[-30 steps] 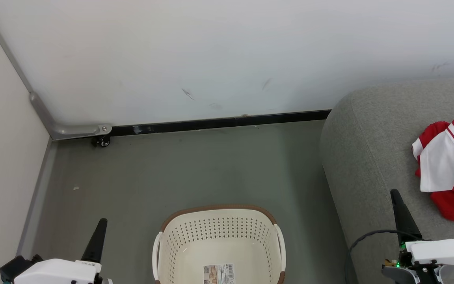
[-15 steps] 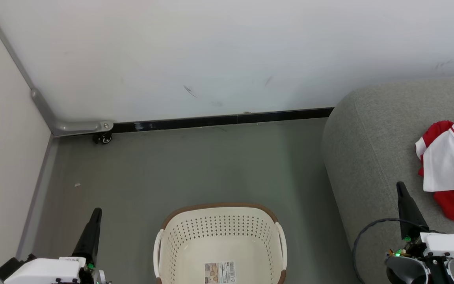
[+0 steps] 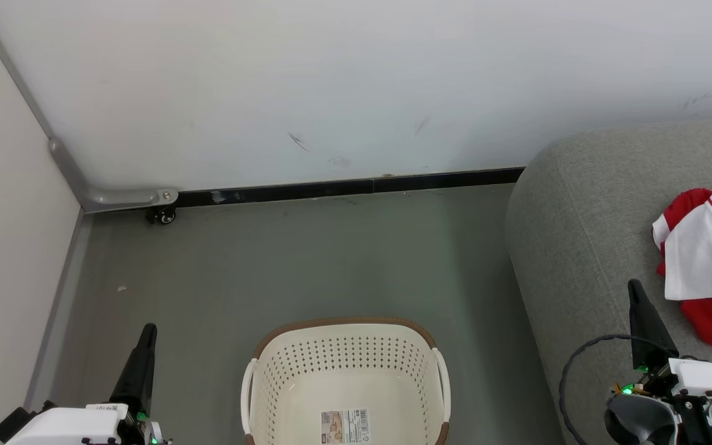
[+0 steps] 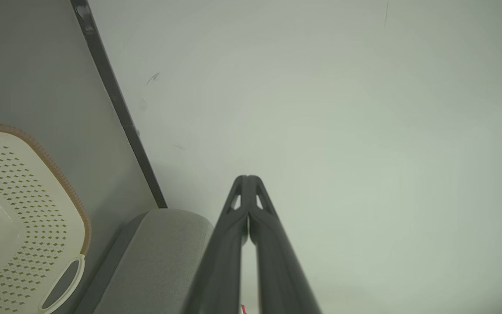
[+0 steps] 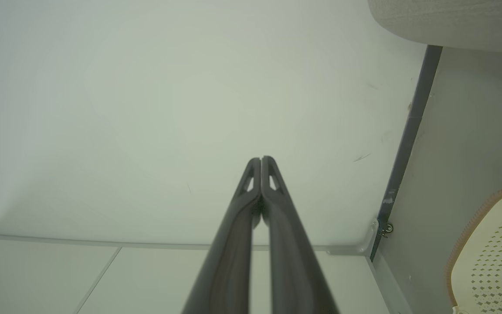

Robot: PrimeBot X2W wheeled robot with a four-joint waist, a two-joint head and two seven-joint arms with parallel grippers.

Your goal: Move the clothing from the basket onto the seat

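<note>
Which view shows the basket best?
Head view: the basket faces the camera, interior, rim and bottom label visible, though its near end is cropped. Left wrist view catches one perforated wall; right wrist view a corner.

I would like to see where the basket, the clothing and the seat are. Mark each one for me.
basket (image 3: 343, 361): head view, on its perforated far wall.
clothing (image 3: 699, 256): head view, on the white panel.
seat (image 3: 578, 247): head view, on bare grey fabric left of the clothing.
</note>
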